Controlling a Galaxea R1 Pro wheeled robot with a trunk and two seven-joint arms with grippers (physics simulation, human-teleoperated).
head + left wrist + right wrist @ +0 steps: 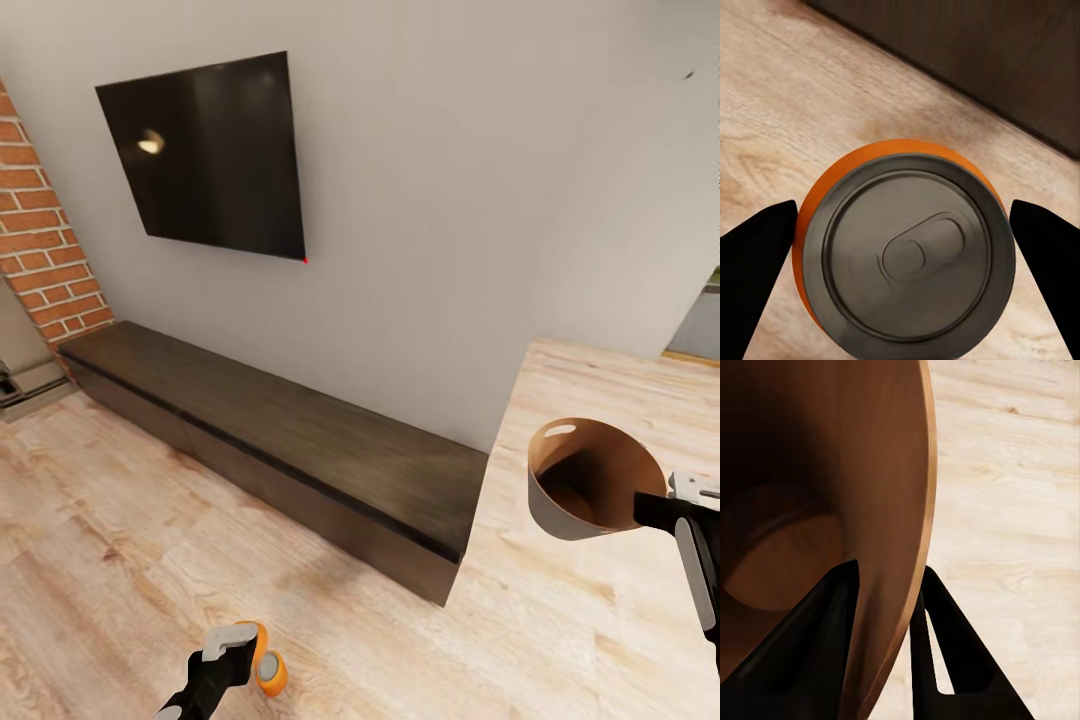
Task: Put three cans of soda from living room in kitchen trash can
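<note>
An orange can of soda (pixel 270 670) hangs low over the wood floor of the living room, with my left gripper (pixel 248 655) shut on it. In the left wrist view its silver-grey top (pixel 907 255) faces the camera and a black finger (pixel 754 262) presses each side. My right gripper (pixel 652 505) is shut on the rim of the tash can (pixel 558 520), a pale grey bin with a tan-brown inside, held tilted above the floor. In the right wrist view the two fingers (pixel 817 637) straddle the bin's wall (pixel 870 472), and nothing shows inside the bin.
A long low dark cabinet (pixel 290 450) runs along the grey wall under a black TV (pixel 205 155). A red brick column (pixel 45 240) stands at the left. The wall ends at a corner (pixel 505 400), with more wood floor (pixel 600 390) past it on the right.
</note>
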